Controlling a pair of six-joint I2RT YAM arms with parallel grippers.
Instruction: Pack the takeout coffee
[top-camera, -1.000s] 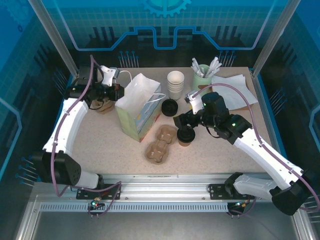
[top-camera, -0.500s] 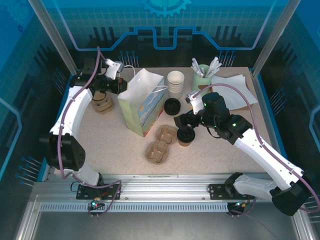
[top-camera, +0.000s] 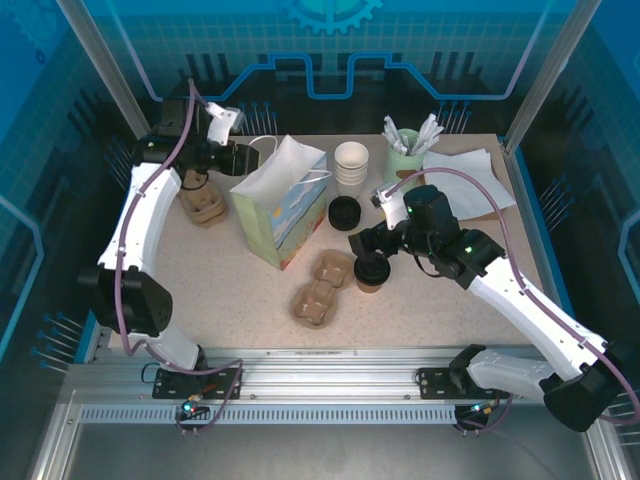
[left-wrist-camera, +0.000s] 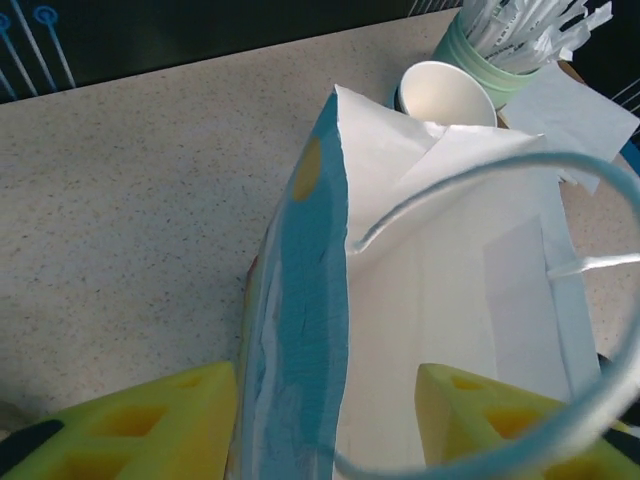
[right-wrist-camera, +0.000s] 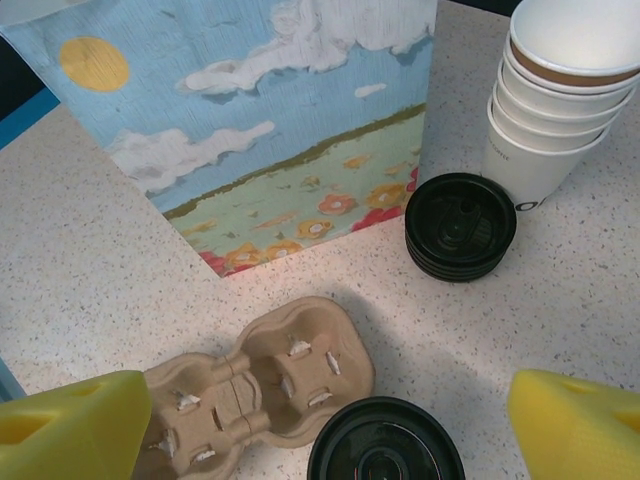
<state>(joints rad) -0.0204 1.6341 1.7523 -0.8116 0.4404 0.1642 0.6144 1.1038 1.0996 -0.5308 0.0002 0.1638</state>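
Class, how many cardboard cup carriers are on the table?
2: one carrier lies in front of the paper bag; the other carrier sits left of the bag, possibly a stack hiding more.

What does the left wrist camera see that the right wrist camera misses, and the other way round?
Left wrist: the open white inside of the paper bag, its handle, and a green cup of wrapped sticks. Right wrist: the lidded coffee, a cardboard cup carrier, a stack of black lids. Shared: the bag, the stacked white cups, the speckled table.

Takeout coffee (right-wrist-camera: 385, 440) half beyond right wrist view's lower edge
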